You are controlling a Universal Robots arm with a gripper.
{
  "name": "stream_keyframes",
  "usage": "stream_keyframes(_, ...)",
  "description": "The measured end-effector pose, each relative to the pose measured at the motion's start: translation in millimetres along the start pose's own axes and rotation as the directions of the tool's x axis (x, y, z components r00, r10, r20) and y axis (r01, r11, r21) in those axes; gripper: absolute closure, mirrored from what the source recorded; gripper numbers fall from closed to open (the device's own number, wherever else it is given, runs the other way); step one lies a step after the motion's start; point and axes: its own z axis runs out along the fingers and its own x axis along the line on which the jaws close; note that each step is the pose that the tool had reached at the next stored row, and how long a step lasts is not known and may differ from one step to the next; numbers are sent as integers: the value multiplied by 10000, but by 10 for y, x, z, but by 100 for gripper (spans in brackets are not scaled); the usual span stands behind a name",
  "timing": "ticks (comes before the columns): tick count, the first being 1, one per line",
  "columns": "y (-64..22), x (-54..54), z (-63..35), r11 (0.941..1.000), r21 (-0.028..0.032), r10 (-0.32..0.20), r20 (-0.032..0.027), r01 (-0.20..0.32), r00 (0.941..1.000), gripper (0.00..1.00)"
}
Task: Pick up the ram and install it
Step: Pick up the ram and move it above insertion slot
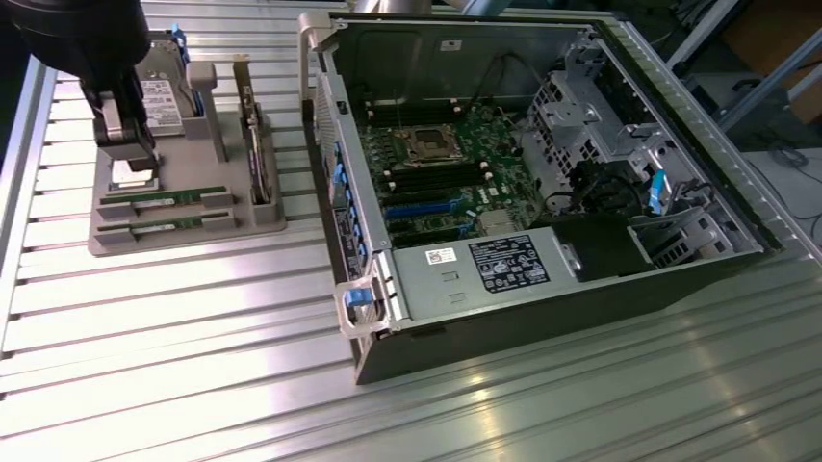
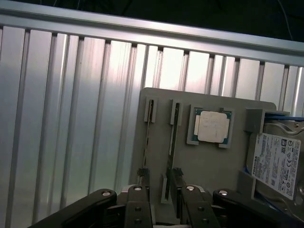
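Note:
Two ram sticks, thin and green, lie side by side in slots of a grey tray (image 1: pixel 192 241) at the exterior view's left: one ram stick (image 1: pixel 165 199) and its twin (image 1: pixel 165 223). The wrist view shows both sticks edge-on, the first ram stick (image 2: pixel 148 137) and the second ram stick (image 2: pixel 173 137). My gripper (image 1: pixel 129 152) hangs above the tray, over the ram sticks. It stands open with nothing in it, and in the wrist view the gripper (image 2: pixel 159 183) has its fingertips near the sticks' close ends.
An open computer case (image 1: pixel 514 289) lies on the ribbed metal table, its green motherboard (image 1: pixel 444 164) facing up with dark memory slots. The tray also holds the processor (image 2: pixel 211 126), a labelled hard drive (image 2: pixel 278 164) and an upright card (image 1: pixel 261 154).

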Motion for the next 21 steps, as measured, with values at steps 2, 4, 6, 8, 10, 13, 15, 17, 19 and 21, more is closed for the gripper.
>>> stream_keyframes(2,-3,2,67,10000,-1,0,0,0,10000,68)
stream_keyframes(4,-5,3,104,10000,0,0,0,0,10000,68)
stream_keyframes(6,-6,4,151,10000,-1,0,0,0,10000,68)
stream_keyframes(8,-9,6,204,10000,-1,0,0,0,10000,68)
stream_keyframes(10,-11,7,256,10000,0,0,0,0,10000,68)
stream_keyframes(13,-13,8,302,10000,0,0,0,0,10000,68)
stream_keyframes(15,-15,9,343,10000,-1,0,0,0,10000,68)
stream_keyframes(17,-16,10,364,10000,0,0,0,0,10000,68)
stream_keyframes(19,-17,10,387,10000,0,0,0,0,10000,68)
stream_keyframes(21,-17,11,403,10000,0,0,0,0,10000,68)
